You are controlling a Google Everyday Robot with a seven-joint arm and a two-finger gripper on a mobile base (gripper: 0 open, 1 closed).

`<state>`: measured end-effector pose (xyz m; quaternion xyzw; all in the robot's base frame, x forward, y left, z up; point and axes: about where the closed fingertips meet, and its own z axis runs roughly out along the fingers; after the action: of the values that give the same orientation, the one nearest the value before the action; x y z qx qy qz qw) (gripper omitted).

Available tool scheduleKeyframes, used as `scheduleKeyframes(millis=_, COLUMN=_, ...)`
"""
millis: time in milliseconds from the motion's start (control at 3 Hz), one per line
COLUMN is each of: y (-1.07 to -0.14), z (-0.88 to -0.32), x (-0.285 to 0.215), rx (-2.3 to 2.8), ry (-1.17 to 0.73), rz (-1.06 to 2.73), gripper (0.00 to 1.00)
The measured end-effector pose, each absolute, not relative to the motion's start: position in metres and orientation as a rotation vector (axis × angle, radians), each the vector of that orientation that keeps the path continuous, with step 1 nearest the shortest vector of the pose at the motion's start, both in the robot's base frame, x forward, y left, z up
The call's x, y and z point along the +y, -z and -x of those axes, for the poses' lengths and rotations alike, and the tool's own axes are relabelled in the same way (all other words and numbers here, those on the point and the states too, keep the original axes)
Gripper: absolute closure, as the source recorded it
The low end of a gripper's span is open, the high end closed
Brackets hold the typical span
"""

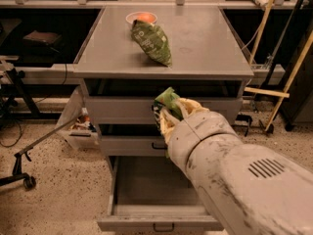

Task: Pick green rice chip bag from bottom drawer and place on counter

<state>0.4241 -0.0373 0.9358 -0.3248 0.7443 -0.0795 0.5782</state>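
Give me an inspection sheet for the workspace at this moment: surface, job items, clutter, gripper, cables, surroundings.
Surface: counter, flat grey top, carries two items towards its rear left.
Job's things: green rice chip bag held in the air in front of the counter, higher than its top; bottom drawer pulled out.
Clutter: darker green bag lying on the counter; bowl behind it, holding something orange.
Gripper: gripper shut on the green rice chip bag, in front of the cabinet.
Cables: black cable on the floor at left.
Surroundings: wooden poles leaning at right; wheeled stand at left; speckled floor.
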Motion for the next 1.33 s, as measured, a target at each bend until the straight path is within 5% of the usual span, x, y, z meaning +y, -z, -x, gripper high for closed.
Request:
scheduleKeyframes(millis=333, y=-0.949, z=-0.446, x=-0.055, rx=1.731, ry=0.185, rz=0.71, gripper=1.0)
scheduleKeyframes(millis=1333, y=-1.074, z=-0.629, x=-0.16, rx=1.544, ry=0.333, rz=0.314, gripper=1.0)
